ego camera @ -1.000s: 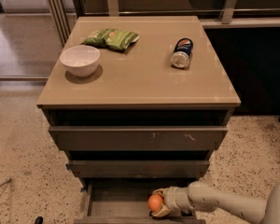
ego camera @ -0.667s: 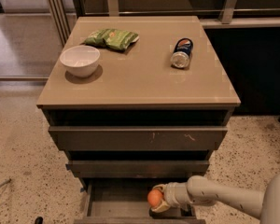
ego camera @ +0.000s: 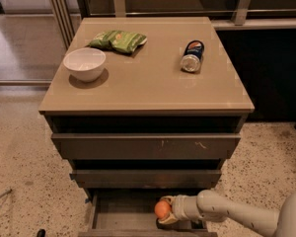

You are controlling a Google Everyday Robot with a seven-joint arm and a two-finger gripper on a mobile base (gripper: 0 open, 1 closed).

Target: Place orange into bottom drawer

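**Orange held inside the open bottom drawer, not yet let go**

A grey-brown bench (ego camera: pixel 153 90) with three drawers is seen from above and in front. Its bottom drawer (ego camera: pixel 121 216) is pulled out towards the viewer. The robot's pale arm (ego camera: pixel 227 212) reaches in from the right of the drawer, low and nearly level. At its end the pincer (ego camera: pixel 164 210) is closed around the orange (ego camera: pixel 161 209), which it holds over the middle of the drawer's tray, right of the bare floor.

Compared with a second ago, the orange has moved only slightly towards the back of the drawer. The arm lies a little flatter and reaches further in. The pincer has not loosened its grip.

This suggests the carrying is all but finished and the fruit is already within the drawer's walls. What seems left is to settle it on the floor, open the pincer and draw back.

Far behind the drawer, on the bench top, a white bowl (ego camera: pixel 85 63), a green packet (ego camera: pixel 118 40) and a can (ego camera: pixel 192 56) on its side are unmoved.
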